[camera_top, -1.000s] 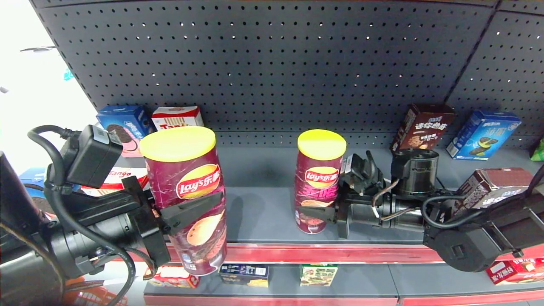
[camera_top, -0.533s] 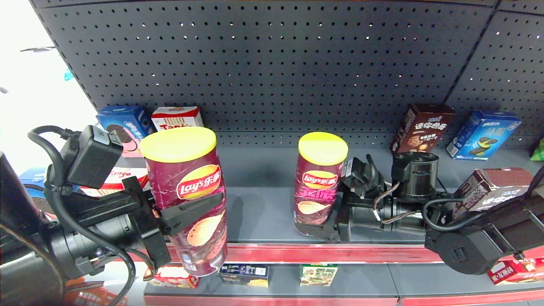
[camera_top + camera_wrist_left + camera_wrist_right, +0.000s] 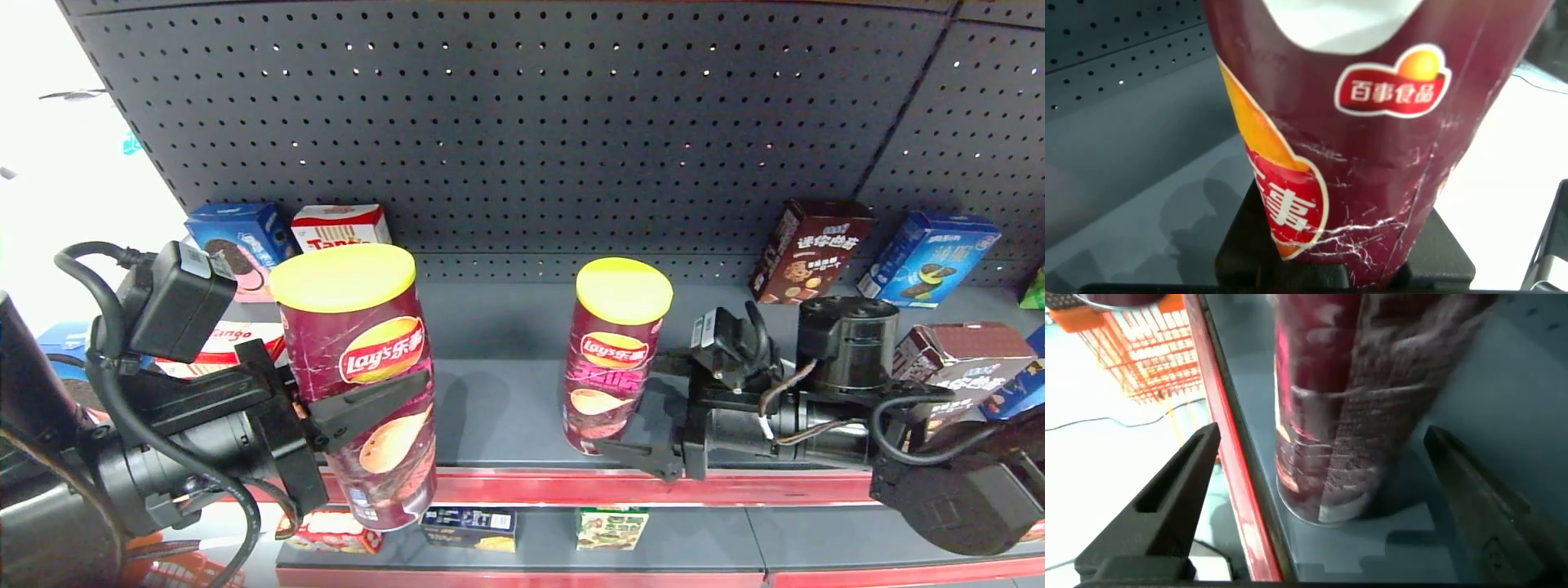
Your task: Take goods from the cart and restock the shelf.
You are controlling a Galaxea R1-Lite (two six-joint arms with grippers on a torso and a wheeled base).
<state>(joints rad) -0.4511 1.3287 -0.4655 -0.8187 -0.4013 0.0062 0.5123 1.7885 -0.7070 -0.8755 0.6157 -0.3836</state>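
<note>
Blue cookie box (image 3: 237,233): far to the left of the standing can, upright against the pegboard back panel (image 3: 506,122).
White and red box (image 3: 341,226): left of the standing can and farther back, just beside the blue cookie box.
Left gripper (image 3: 359,408): left of the standing can and in front of the shelf's red edge, clamped around the held can with one finger across its front.
Held can (image 3: 351,359): a maroon chip tube with a yellow lid, upright in the air, left of the standing can and nearer the camera. In the left wrist view its scuffed wall (image 3: 1372,122) rises from the gripper base.
Shelf (image 3: 506,408): grey board under the standing can, with a red front edge (image 3: 531,486) just before the can's foot.
Standing can (image 3: 616,359): a second maroon tube with a yellow lid, on the shelf near the red edge.
Right gripper (image 3: 635,406): spread wide at the standing can's lower part. In the right wrist view one finger (image 3: 1167,506) lies on each side of the can, with a gap between each finger and its wall.
Brown box (image 3: 812,245): right of the standing can, leaning at the back panel.
Blue box (image 3: 927,257): farther right of the standing can, also at the back.
Small boxes (image 3: 469,527): on the lower shelf, below the standing can.
</note>
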